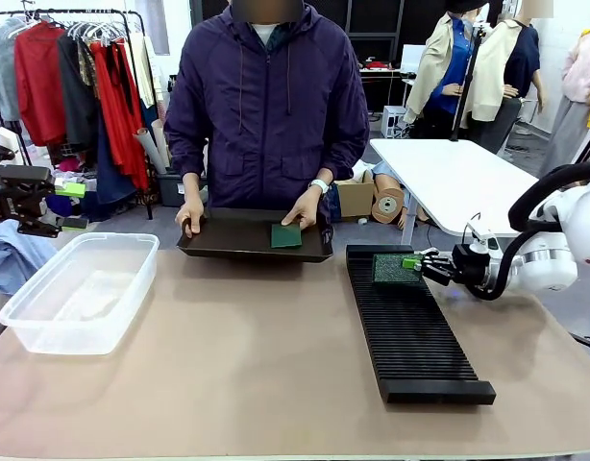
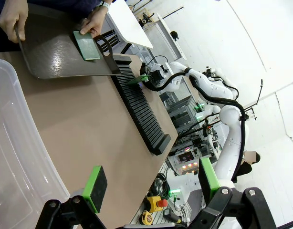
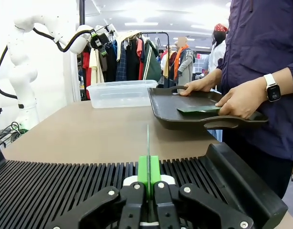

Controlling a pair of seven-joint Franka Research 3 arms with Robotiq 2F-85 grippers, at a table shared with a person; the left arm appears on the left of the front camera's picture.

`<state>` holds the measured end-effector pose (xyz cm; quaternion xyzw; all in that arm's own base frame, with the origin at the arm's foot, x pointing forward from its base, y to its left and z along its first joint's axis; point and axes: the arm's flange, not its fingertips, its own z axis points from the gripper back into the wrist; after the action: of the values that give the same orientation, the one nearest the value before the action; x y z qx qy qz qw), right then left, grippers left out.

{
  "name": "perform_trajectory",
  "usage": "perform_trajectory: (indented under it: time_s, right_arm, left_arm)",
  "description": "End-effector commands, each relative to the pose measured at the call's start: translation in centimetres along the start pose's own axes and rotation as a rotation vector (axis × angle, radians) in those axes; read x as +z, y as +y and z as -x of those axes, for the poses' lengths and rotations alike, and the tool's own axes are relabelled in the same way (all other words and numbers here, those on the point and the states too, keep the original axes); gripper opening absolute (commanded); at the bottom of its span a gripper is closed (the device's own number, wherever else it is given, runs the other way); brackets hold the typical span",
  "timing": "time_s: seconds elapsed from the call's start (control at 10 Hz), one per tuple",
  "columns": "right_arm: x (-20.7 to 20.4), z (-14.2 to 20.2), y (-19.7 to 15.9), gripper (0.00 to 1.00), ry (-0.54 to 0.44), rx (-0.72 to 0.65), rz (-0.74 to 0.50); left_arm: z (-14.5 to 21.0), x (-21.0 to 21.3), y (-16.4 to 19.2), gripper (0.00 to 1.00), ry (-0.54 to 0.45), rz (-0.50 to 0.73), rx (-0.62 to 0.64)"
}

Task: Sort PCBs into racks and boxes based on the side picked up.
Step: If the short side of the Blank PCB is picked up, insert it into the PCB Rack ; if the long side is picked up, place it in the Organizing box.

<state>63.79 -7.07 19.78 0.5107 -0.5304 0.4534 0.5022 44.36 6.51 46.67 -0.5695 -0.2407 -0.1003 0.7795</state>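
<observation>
Tan table (image 1: 276,384), person in a purple jacket (image 1: 266,96) standing at the far side.

Clear tub (image 1: 79,293) on the robot's left part of the table, nothing in it.

Long black ribbed rack (image 1: 415,336) on the right part, running from near edge toward the person.

Shallow black tray (image 1: 252,235) at the far edge between them. One of the person's hands (image 1: 189,213) grips its rim, and the hand with a watch (image 1: 303,209) rests on a PCB in the tray (image 1: 286,235), lying flat.

Left gripper (image 2: 152,183) hangs above the tub's end, green pads (image 2: 95,188) wide apart, nothing between them.

Right gripper (image 1: 415,261) reaches in sideways at the rack's far end, pads pressed together on an upright PCB (image 3: 148,143), broad face toward the robot's side. Its lower edge is at the ribs; cannot tell if it sits in a slot.
</observation>
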Motion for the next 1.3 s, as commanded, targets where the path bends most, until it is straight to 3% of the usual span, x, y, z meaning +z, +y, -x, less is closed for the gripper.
perform_trajectory:
  time_s: [0.0,1.2]
  right_arm:
    - [-0.3,0.08,-0.89,0.0,-0.007,0.027,-0.001]
    - [-0.28,0.22,-0.82,0.0,-0.018,-0.006,-0.055]
  left_arm:
    - [0.04,0.12,-0.18,1.0,0.0,0.001,0.007]
    - [0.04,0.12,-0.18,1.0,0.0,0.001,0.007]
